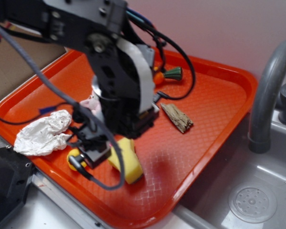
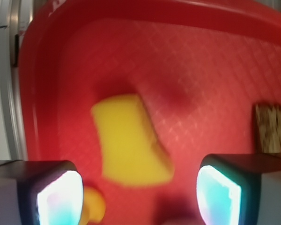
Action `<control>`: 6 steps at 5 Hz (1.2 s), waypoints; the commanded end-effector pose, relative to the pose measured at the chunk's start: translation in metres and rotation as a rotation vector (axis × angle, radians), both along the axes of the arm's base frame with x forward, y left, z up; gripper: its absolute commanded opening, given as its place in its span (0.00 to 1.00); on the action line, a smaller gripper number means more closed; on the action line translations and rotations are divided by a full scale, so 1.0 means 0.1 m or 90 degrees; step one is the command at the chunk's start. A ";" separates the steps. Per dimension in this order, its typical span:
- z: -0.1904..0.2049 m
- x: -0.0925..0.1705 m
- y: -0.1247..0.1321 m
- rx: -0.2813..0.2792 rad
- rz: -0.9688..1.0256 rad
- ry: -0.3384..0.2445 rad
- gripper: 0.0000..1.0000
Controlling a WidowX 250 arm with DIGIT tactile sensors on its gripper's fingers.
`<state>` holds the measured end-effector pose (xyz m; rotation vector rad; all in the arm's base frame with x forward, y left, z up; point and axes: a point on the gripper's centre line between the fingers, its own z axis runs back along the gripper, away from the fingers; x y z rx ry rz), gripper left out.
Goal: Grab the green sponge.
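Note:
The green sponge (image 1: 129,165) (image 2: 129,138) is a yellow foam block with curved sides, lying flat on the orange tray (image 1: 214,102) (image 2: 201,61) near its front edge. My gripper (image 1: 105,149) (image 2: 138,197) hangs just above and beside it, open. In the wrist view both fingertips (image 2: 61,197) stand wide apart at the bottom of the frame, with the sponge a little ahead of the gap and nothing between them. A small yellow duck (image 1: 75,158) (image 2: 94,209) sits by the left finger.
On the tray lie a crumpled white cloth (image 1: 43,133) at the left, a piece of brown wood (image 1: 177,117) (image 2: 270,127) at the right, and a green-and-orange toy (image 1: 168,74) at the back. A sink with a grey faucet (image 1: 269,90) and drain (image 1: 252,203) adjoins the tray's right side.

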<state>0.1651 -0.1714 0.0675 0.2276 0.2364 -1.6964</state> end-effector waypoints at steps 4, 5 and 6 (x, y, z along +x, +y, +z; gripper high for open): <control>-0.33 -0.17 0.27 -0.082 0.116 -0.005 0.00; -0.28 -0.18 0.29 -0.129 0.247 -0.062 0.00; 0.02 -0.12 0.38 -0.138 0.402 -0.113 0.00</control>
